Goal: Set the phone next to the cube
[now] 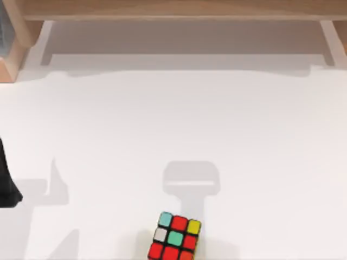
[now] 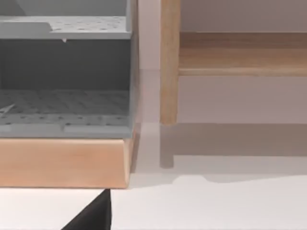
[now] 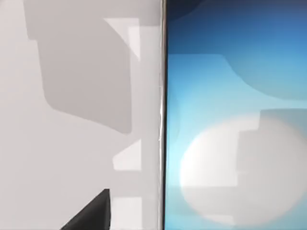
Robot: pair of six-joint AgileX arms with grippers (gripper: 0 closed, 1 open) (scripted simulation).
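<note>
A: Nearest in the top view?

B: The cube (image 1: pixel 174 238), at the near edge of the white table (image 1: pixel 217 119), slightly right of centre, nothing touching it.

A: And the phone?

B: In the right wrist view its glossy blue face (image 3: pixel 235 120) sits close beneath the camera, apparently flat on the table; a dark tip of the right gripper (image 3: pixel 91 213) juts in beside it. Whether those fingers are apart or together cannot be told.

A: Progress?

B: Judged early: no phone lies by the cube, so carrying and placing remain.

A: Left arm?

B: Parked at the table's left edge (image 1: pixel 8 184); its finger state cannot be told.

A: Containers, farther back?

B: A grey perforated bin (image 2: pixel 64 103) within a wooden frame (image 2: pixel 62 163); nothing visible inside.
</note>
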